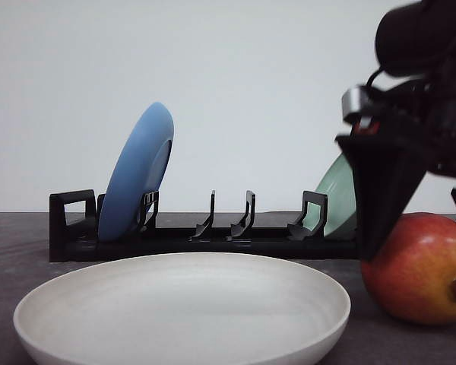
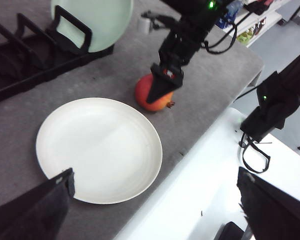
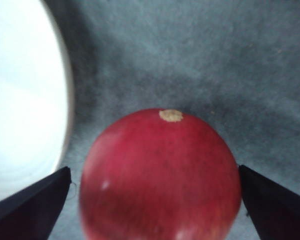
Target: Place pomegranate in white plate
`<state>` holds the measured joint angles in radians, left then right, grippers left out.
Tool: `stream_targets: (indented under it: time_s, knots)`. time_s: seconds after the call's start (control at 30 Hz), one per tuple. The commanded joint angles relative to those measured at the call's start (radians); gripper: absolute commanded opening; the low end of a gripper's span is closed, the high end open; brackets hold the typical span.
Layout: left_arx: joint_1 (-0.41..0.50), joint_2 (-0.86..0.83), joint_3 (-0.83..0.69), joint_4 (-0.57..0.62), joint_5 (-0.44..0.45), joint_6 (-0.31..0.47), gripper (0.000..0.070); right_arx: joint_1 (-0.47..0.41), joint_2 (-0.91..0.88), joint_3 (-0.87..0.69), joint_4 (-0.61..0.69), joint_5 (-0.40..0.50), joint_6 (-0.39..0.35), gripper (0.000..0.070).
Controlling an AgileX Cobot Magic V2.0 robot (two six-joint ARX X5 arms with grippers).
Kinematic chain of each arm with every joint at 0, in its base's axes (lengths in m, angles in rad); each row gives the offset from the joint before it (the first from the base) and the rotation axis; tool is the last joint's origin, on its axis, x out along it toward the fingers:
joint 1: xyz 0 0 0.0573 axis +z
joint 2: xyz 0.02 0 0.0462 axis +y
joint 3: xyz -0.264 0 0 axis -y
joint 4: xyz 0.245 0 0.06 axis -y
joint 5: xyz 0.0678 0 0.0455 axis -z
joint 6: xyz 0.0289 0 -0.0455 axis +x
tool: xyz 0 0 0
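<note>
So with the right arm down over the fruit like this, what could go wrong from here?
1. The pomegranate is round and glossy; the right gripper straddles it with fingers open and apart from it, so an off-centre close might squirt it away.
2. It sits loose on the table, so a nudge could roll it away.
3. The white plate rim lies close; a low carry may clip it.

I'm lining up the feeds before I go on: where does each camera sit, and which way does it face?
Front: low at table height, facing forward across the white plate to the dish rack; the right gripper descends by the pomegranate.
Left wrist: high above, facing down at the plate; the left gripper fingertips show.
Right wrist: close above the pomegranate, looking down between open fingers.
All three views share the pomegranate and the plate.
</note>
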<state>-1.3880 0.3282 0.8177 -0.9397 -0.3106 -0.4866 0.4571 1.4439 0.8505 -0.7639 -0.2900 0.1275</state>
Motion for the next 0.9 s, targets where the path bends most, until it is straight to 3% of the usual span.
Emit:
stream_targets:
  time_s: [0.0,0.07,0.17,0.23,0.47,0.67,0.87]
  knots:
    - [-0.014,-0.007,0.003,0.009,-0.021,0.003,0.0626,0.011,0.028,0.017,0.011,0.011,0.004,0.0687]
    - [-0.014,-0.018,0.003,0.01,-0.041,0.003,0.0626,0.015,0.044,0.017,0.012,0.011,0.009,0.064]
    - [-0.014,-0.025,0.003,0.01,-0.066,0.003,0.0626,0.017,0.057,0.017,0.01,0.011,0.018,0.0481]
    - [-0.014,-0.026,0.003,0.012,-0.07,0.003,0.0626,0.018,0.059,0.019,0.01,0.01,0.022,0.0431]
    - [-0.014,-0.026,0.003,0.013,-0.092,0.003,0.0626,0.043,0.06,0.13,-0.071,0.01,0.045,0.0427]
    - [-0.014,-0.026,0.003,0.02,-0.141,0.002,0.0626,0.169,0.083,0.256,-0.061,0.006,0.09,0.0427]
    - [-0.014,-0.026,0.003,0.022,-0.143,0.002,0.0627,0.31,0.143,0.3,0.041,0.008,0.148,0.0427]
